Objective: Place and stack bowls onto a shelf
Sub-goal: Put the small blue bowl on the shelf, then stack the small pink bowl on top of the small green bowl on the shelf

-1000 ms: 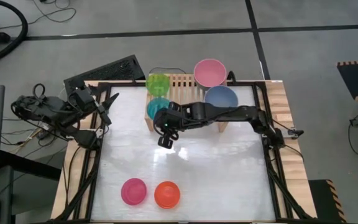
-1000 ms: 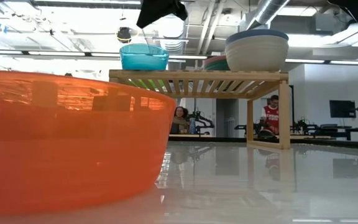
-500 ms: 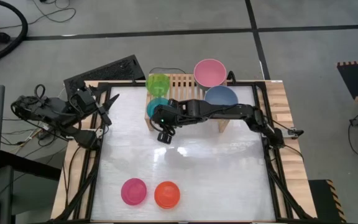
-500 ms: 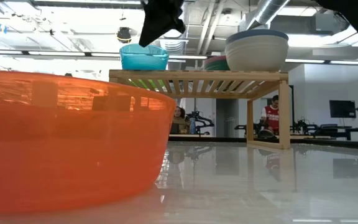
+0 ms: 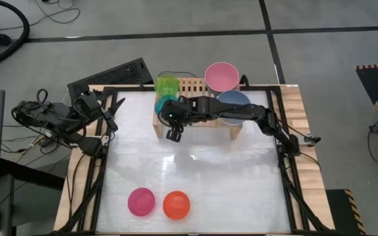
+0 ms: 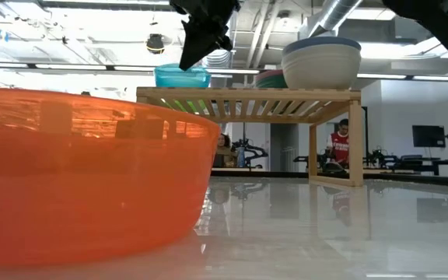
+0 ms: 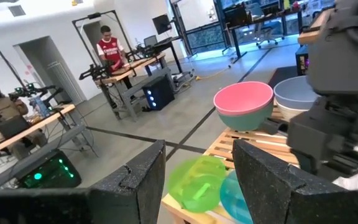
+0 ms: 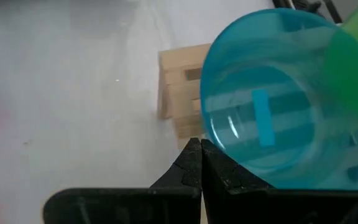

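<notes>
Six bowls show from above: green bowl (image 5: pixel 165 84) and cyan bowl (image 5: pixel 161 103) just beside the right claw (image 5: pixel 173 134), pink bowl (image 5: pixel 221 76) and blue bowl (image 5: pixel 233 101) farther along, magenta bowl (image 5: pixel 140 201) and orange bowl (image 5: pixel 176 205) well apart from it. One shelf (image 5: pixel 192 86). Two arms.

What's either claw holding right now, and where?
Nothing. Right claw is shut, empty, at the cyan bowl's rim; left claw is open, empty.
</notes>
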{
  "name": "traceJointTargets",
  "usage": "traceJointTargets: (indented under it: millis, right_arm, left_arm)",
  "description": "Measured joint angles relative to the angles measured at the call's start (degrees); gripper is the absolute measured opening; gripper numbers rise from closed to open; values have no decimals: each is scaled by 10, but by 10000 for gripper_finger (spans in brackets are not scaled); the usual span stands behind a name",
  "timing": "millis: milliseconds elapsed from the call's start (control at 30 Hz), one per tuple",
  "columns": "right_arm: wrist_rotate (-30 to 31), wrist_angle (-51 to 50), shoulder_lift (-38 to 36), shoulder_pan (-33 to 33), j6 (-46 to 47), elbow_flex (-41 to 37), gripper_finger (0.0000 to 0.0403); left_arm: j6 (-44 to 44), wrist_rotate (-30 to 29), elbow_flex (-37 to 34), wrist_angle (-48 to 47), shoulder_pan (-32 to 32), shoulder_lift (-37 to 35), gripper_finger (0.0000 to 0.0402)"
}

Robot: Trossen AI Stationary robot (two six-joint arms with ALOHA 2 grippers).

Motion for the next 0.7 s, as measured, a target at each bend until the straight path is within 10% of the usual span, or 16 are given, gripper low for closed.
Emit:
traceJointTargets:
  millis: [300,700]
  right_arm:
    - [-17,-11,-32,16,27,3,50]
    - [-21,-24,-201,67,87,4,68]
  left_arm:
    - [-59,61,0,-55,0,0,174]
    - [-406,501,-4,-327,-1,87,181]
